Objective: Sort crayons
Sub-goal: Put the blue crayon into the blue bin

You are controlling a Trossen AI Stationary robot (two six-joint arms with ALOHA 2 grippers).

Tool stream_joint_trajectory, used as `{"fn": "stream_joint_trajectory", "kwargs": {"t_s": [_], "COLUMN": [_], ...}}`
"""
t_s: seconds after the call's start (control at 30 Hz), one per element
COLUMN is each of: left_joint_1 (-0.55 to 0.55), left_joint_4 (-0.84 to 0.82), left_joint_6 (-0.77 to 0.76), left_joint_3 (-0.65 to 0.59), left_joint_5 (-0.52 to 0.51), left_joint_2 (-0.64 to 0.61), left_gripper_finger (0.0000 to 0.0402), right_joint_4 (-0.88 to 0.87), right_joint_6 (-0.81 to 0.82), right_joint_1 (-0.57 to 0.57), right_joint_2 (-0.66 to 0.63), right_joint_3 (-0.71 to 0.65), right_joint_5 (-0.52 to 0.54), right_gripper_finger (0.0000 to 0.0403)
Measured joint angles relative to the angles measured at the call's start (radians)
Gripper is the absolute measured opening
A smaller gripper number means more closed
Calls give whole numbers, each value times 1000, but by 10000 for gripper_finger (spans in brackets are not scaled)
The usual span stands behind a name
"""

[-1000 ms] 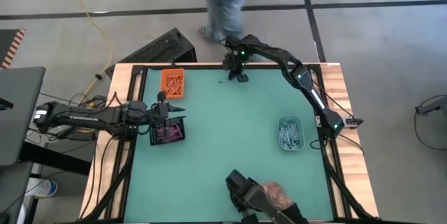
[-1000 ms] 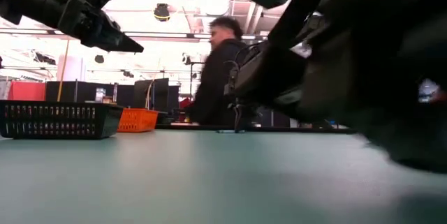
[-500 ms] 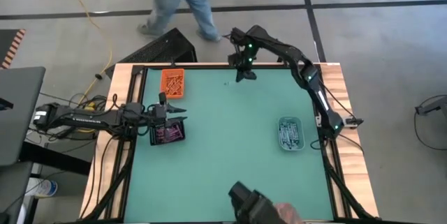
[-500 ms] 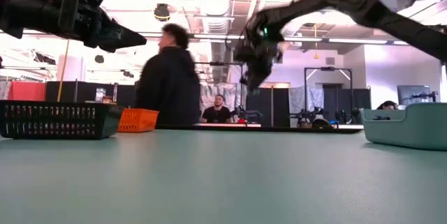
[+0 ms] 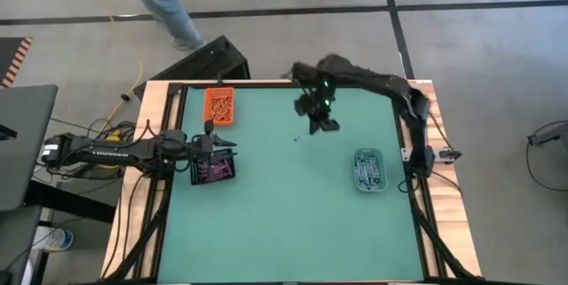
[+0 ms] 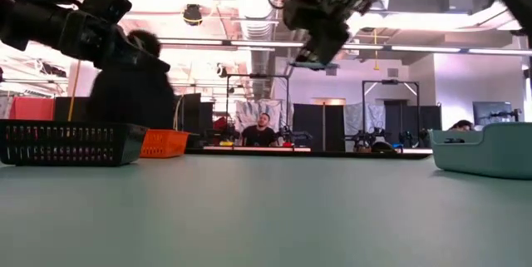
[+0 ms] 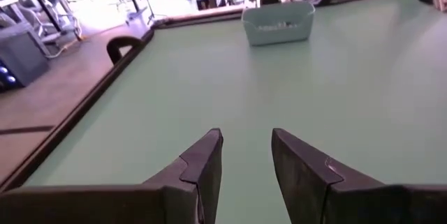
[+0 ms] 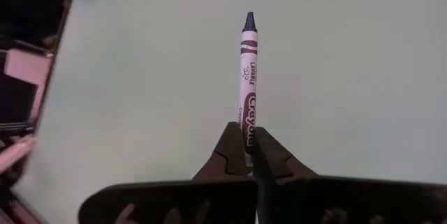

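Purple-wrapped, with a dark tip, one crayon (image 8: 248, 77) sits pinched between the pressed-together fingers of the right end effector (image 8: 246, 155); we see most of its length sticking out beyond the fingertips over bare green tabletop (image 5: 284, 205). In the high view that right end effector (image 5: 319, 122) hangs above the far middle of the tabletop, well apart from all three trays.

We find the pale teal tray (image 5: 368, 170) nearest, on the right side, holding a heap of blue-grey crayons too small for us to count. On the far left stands the orange tray (image 5: 219, 106) with a pile of orange crayons, also uncountable. Just nearer than it lies the black tray (image 5: 213, 170) with pink and purple crayons inside.

We see the left end effector (image 5: 216, 139) hovering at the far edge of the black tray, its two fingers (image 7: 202, 172) spread with nothing between them.

We count three trays, two arms and one crayon in a grip. A person's legs (image 5: 164, 1) show on the floor beyond the tabletop.
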Motion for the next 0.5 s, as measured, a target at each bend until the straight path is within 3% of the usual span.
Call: {"fn": "stream_joint_trajectory", "kwargs": {"t_s": [0.2, 0.37, 0.5], "left_joint_1": [0, 0, 0], "left_joint_4": [1, 34, 56], "left_joint_6": [35, 96, 96], "left_joint_3": [0, 0, 0], "left_joint_5": [9, 23, 23], "left_joint_2": [0, 0, 0], "left_gripper_finger": [116, 116, 116], "right_joint_4": [309, 520, 574], "right_joint_6": [266, 605, 941], "right_joint_1": [89, 144, 187], "right_joint_2": [-287, -537, -699], "right_joint_3": [-492, -797, -974], "right_joint_5": [24, 184, 359], "right_gripper_finger": [0, 0, 0]}}
